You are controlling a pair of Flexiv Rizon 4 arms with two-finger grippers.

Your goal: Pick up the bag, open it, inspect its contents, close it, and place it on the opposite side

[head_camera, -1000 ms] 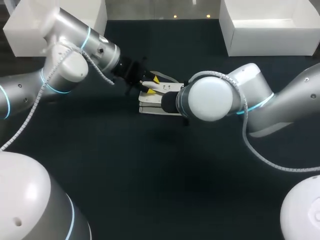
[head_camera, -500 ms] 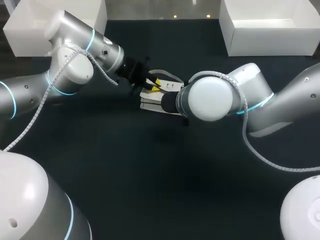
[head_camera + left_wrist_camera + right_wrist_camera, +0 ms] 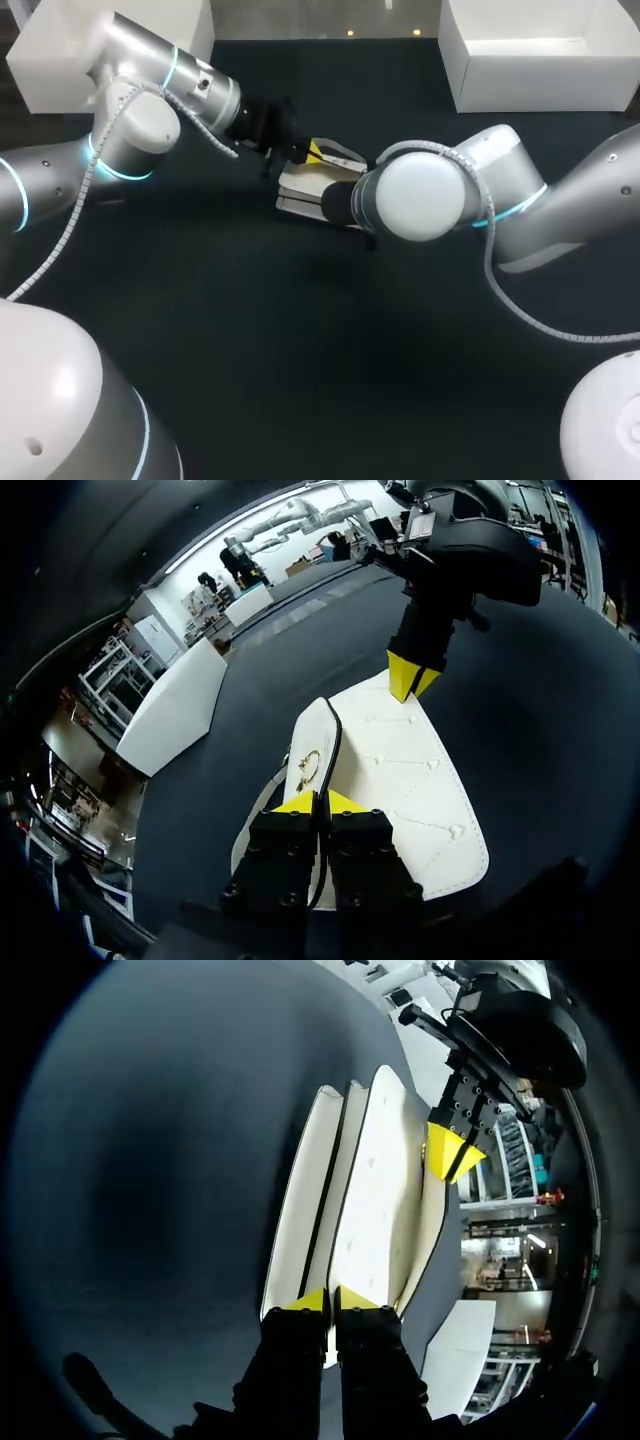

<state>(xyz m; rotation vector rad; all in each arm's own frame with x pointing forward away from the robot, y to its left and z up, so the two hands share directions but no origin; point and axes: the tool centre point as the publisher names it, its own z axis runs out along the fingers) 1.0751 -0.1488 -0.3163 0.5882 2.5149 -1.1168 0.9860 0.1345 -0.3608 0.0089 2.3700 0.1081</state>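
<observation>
Centrally, white bag (image 3: 305, 192) on table (image 3: 300, 350), left edge clamped by closed left gripper (image 3: 320, 802), right edge by closed right gripper (image 3: 328, 1300).

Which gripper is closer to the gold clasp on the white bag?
Left. The left gripper pinches the white bag, the gold clasp just ahead of its tips; the right gripper holds the bag's far edge, beyond the clasp.

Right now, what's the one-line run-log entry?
bag: white, mid-table | left jaws: shut on flap | right jaws: shut on opposite edge | phase: opening, likely
</observation>
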